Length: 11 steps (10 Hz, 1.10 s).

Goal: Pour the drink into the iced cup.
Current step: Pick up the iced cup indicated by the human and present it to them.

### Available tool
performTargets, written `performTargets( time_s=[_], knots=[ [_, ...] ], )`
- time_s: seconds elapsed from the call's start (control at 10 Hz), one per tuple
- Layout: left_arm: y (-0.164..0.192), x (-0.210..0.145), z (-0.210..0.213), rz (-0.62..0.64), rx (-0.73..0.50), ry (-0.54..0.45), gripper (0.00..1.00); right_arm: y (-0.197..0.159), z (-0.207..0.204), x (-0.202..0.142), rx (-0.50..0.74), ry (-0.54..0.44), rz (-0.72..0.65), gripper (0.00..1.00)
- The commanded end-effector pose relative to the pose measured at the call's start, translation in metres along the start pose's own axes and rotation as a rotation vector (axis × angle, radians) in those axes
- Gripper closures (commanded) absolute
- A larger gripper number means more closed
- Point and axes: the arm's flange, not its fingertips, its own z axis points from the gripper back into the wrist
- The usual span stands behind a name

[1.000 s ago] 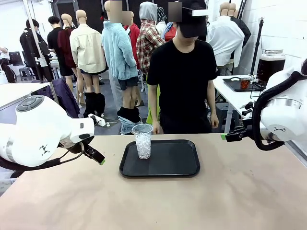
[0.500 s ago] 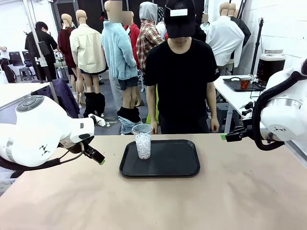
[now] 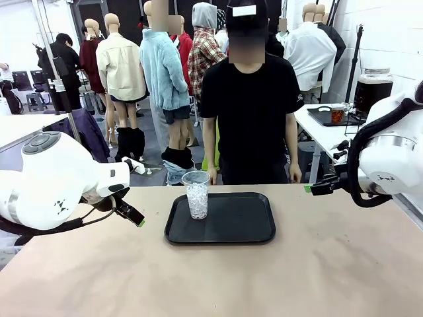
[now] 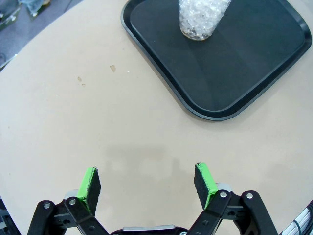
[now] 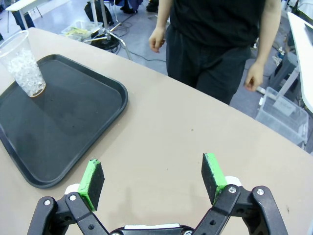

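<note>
A clear plastic cup filled with ice (image 3: 196, 194) stands upright at the far left of a black tray (image 3: 231, 231) in the middle of the table. The drink (image 3: 372, 91) shows as a near-black liquid in a big glass jar with a metal lid, on a white side table at the back right. My left gripper (image 3: 135, 217) hangs open over the table, left of the tray. My right gripper (image 3: 310, 188) is open above the table's right part. The left wrist view looks down past the open left gripper (image 4: 146, 178) at the iced cup (image 4: 201, 19). Beyond the open right gripper (image 5: 153, 178) stands the cup (image 5: 24, 63).
A person in black stands at the table's far edge behind the tray, hands (image 3: 295, 173) hanging empty at the sides. On the side table lies a second black tray (image 3: 324, 119) with a small cup of reddish liquid (image 3: 337, 114). Bare tabletop (image 3: 218, 277) surrounds the tray.
The person has straightened up and shifted slightly left behind the table. Both arms and the cup have not moved.
</note>
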Motion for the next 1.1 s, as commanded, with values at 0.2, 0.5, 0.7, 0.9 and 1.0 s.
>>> performTargets(
  time_s=[0.2,0.5,0.7,0.9,1.0],
  knots=[
    [0.0017,-0.0006,0.0007,0.005,0.0,-0.002,0.0,0.0006,0.0024,-0.0008,0.002,-0.003,0.007,0.0],
    [0.0017,-0.0006,0.0007,0.005,0.0,-0.002,0.0,0.0006,0.0024,-0.0008,0.002,-0.003,0.007,0.0],
    [0.0017,-0.0006,0.0007,0.005,0.0,-0.002,0.0,0.0006,0.0024,-0.0008,0.002,-0.003,0.007,0.0],
    [0.0017,-0.0006,0.0007,0.005,0.0,-0.002,0.0,0.0006,0.0024,-0.0008,0.002,-0.003,0.007,0.0],
    [0.0017,-0.0006,0.0007,0.005,0.0,-0.002,0.0,0.0006,0.0024,-0.0008,0.002,-0.003,0.007,0.0]
  ],
)
